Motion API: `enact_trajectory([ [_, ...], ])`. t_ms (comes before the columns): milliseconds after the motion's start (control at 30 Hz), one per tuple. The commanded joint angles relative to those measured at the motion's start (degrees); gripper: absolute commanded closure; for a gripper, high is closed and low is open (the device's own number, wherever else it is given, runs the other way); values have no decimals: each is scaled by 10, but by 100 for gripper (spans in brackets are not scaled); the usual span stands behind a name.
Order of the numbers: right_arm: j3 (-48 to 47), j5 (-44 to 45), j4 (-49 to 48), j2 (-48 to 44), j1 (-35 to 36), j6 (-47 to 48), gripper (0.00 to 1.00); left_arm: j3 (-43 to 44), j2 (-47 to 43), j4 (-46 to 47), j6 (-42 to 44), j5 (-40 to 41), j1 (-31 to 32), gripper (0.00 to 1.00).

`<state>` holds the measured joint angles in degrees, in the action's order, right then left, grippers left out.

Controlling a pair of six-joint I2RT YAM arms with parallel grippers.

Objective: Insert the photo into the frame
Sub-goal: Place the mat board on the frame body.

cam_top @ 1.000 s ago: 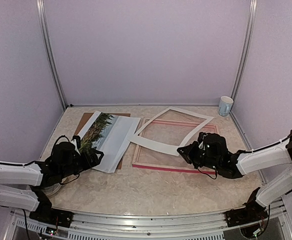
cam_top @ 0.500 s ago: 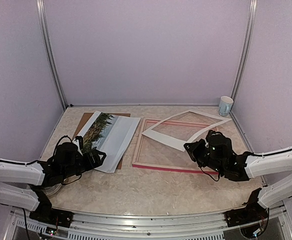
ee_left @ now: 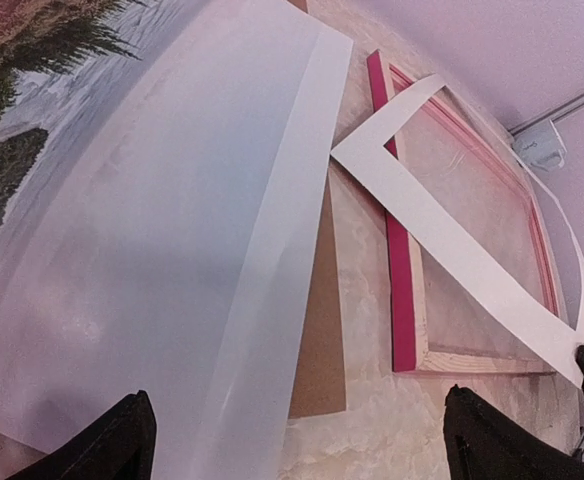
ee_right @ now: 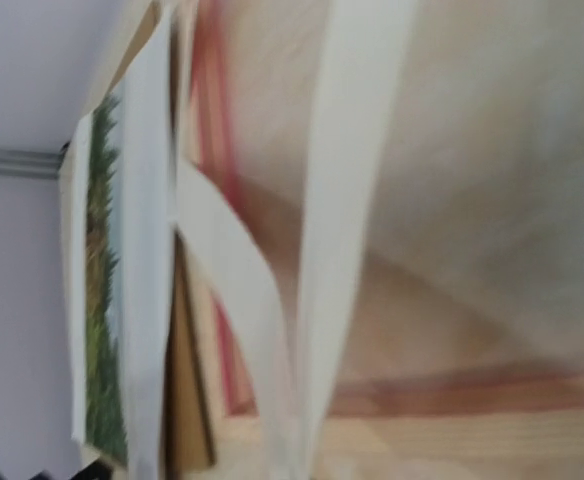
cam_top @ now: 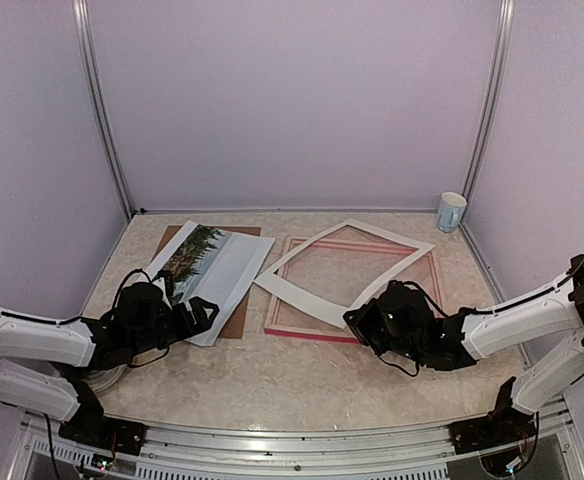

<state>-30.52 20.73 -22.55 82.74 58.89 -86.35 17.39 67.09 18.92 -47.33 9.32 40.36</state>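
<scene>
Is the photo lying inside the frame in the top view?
No, the photo lies left of the frame, on a brown board.

We look into a booth of plain pale lilac wall panels [cam_top: 292, 100] on three sides, joined at the back corners by slim upright aluminium posts [cam_top: 102, 110]. Its floor is a beige marbled tabletop [cam_top: 302, 375], evenly lit, with soft shadows. A ribbed silver metal rail [cam_top: 302, 440] runs along the near edge. A small white and blue cup [cam_top: 451, 211] stands in the far right corner.

Right end effector [cam_top: 357, 322] grips the white mat [cam_top: 297, 299] over the frame [cam_top: 302, 331]; the photo [cam_top: 207, 270] lies left.
</scene>
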Motion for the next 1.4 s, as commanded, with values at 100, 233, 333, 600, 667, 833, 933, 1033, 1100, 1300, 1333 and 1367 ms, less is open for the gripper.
enact_trajectory([
  [100, -32, -61, 34, 16, 20, 0, 87, 24, 14, 15, 0, 4, 7, 1],
  [233, -40, -72, 78, 4, 28, 11, 77, 38, 33, 21, 2, 3, 9, 1],
  [333, -49, -76, 126, -19, 29, 32, 70, 52, 54, 22, 2, 0, 13, 1],
  [600, -80, -43, 281, -87, 28, 125, 46, 101, 110, 20, 8, -2, 25, 1],
  [667, -84, -17, 309, -112, 27, 149, 38, 117, 124, 16, 11, -4, 26, 1],
  [833, -95, 20, 333, -177, -43, 249, 25, 165, 165, -8, 23, -3, 28, 1],
  [933, -107, 7, 311, -203, -118, 340, 17, 200, 198, -31, 30, -3, 29, 1],
  [1033, -150, 25, 319, -188, -180, 440, 14, 226, 227, -44, 36, -3, 33, 1],
  [1100, -189, 39, 340, -155, -219, 491, 10, 234, 238, -45, 37, -4, 36, 1],
  [1300, -317, -30, 386, 2, -334, 622, 8, 237, 248, -41, 37, -6, 39, 1],
  [1333, -342, -34, 393, 34, -346, 646, 8, 235, 249, -42, 37, -7, 40, 1],
  [1367, -380, -35, 406, 65, -355, 664, 7, 233, 249, -42, 37, -7, 42, 1],
])
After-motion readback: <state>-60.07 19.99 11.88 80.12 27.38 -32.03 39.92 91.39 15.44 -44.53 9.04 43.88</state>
